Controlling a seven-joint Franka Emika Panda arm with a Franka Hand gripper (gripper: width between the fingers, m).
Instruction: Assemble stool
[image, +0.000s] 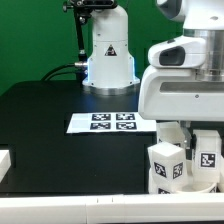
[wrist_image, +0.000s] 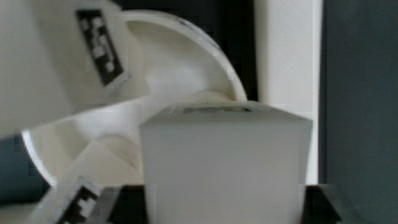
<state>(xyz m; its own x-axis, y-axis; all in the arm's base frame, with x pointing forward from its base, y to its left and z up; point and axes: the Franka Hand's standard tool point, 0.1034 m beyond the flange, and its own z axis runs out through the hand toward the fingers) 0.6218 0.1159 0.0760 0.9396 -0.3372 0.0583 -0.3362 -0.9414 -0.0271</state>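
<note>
Stool parts (image: 178, 160) sit low at the exterior view's right, close under my arm (image: 185, 75). They are white blocks with black square tags, and they stand on the black tabletop (image: 60, 110). I think they are bunched there because the legs are being fitted into the round seat.

From the wrist camera I see a white blocky leg (wrist_image: 222, 160) right in front, standing straight up. Behind it curves the round seat (wrist_image: 178, 60), with a tag on its side. The leg looks very near the seat, but I cannot tell if they touch.

My arm hangs down over the parts, with the wrist pointing at the tabletop. I can see the edges of the jaws in the wrist picture, and they are clamped on the leg.

The flat marker board (image: 112, 122) lies near the middle of the tabletop, well apart from the parts.
</note>
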